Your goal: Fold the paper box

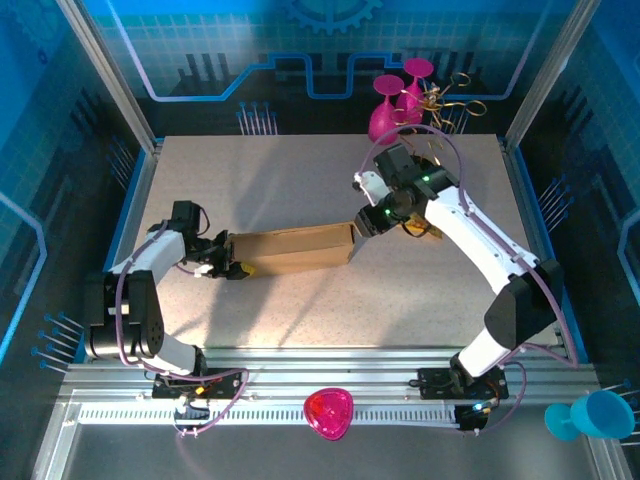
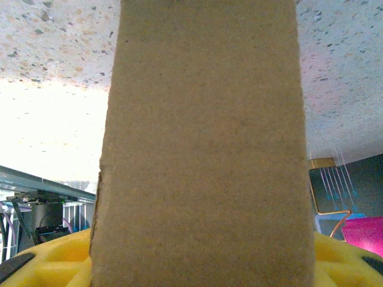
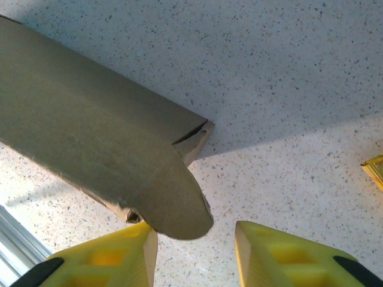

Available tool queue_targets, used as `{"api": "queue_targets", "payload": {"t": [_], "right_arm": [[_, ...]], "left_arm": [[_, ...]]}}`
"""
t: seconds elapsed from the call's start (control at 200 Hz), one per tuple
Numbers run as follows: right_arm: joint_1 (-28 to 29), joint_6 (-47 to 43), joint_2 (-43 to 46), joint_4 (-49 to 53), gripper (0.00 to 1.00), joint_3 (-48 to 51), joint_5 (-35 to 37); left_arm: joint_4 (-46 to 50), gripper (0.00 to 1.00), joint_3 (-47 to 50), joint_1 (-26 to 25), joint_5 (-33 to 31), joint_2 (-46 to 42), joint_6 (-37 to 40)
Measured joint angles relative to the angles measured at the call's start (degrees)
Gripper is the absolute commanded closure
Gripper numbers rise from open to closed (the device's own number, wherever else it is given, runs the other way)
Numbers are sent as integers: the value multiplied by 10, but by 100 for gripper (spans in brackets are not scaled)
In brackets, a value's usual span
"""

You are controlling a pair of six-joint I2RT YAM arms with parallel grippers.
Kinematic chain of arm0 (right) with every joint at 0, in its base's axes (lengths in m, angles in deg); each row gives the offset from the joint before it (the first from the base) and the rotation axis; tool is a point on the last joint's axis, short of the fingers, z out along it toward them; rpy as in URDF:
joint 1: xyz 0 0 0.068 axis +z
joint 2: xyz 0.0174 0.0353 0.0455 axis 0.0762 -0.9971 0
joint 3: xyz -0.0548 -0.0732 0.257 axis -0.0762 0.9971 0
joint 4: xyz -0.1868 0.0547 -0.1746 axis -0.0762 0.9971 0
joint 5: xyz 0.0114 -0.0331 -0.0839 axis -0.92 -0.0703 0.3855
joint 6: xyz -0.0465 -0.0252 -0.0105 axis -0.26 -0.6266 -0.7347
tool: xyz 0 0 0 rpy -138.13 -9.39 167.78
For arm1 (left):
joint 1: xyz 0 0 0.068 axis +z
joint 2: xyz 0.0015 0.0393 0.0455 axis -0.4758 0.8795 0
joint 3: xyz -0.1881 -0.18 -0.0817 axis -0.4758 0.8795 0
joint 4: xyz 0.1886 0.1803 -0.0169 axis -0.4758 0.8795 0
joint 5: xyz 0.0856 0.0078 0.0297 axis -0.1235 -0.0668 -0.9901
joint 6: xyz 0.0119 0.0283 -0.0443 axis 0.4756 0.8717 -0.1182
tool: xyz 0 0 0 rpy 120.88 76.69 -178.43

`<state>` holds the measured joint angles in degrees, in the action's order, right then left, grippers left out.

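The paper box [image 1: 295,250], a long brown cardboard piece with raised sides, lies across the middle of the speckled table [image 1: 300,180], its length running left to right. The left gripper [image 1: 232,265] is at the box's left end; in the left wrist view the cardboard [image 2: 203,149] runs up between the two yellow fingers [image 2: 48,263], which are pinched on it. The right gripper [image 1: 362,225] is at the box's right end with its jaws spread and nothing between the pads. In the right wrist view, the box's rounded end flap [image 3: 179,209] pokes towards the gap, just beside the left-hand finger [image 3: 108,257]; I cannot tell whether they touch. A small yellow item [image 3: 374,170] lies on the table just right of that gripper, partly hidden by the arm from above. At the far edge stand pink plastic goblets [image 1: 395,105] beside some gold wire pieces [image 1: 455,100], well apart from the box. On the near rail are a pink heart-shaped dish [image 1: 328,412] and, far right, a blue goblet [image 1: 595,415].
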<state>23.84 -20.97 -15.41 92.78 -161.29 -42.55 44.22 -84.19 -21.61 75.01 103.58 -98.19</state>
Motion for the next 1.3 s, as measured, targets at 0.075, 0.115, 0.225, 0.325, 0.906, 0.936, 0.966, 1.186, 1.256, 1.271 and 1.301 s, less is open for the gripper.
{"api": "queue_targets", "payload": {"t": [0.075,0.115,0.225,0.325,0.906,0.936,0.966,1.186,1.256,1.271,1.301], "right_arm": [[6,0,-2,0,62,0,0],[10,0,-2,0,62,0,0],[18,1,-2,0,65,0,3],[23,5,-2,0,71,0,7],[45,44,-18,6,98,-19,45],[45,50,-20,9,100,-23,47],[45,57,-23,13,100,-29,50],[45,109,-64,59,100,-98,49],[45,124,-82,82,100,-129,49],[45,127,-87,86,100,-136,49],[45,132,-95,94,100,-150,49]], "left_arm": [[0,100,0,0,0,1,0],[0,100,0,1,0,2,0],[0,100,0,2,5,7,0],[0,100,0,3,7,9,0],[-2,100,0,3,8,12,-20],[-2,100,0,3,8,12,-21],[-2,100,0,3,8,12,-23],[-2,100,-1,3,8,12,-42],[-2,100,-1,3,8,12,-46],[-2,100,-2,3,7,12,-47],[-2,100,-2,3,7,12,-49]]}}
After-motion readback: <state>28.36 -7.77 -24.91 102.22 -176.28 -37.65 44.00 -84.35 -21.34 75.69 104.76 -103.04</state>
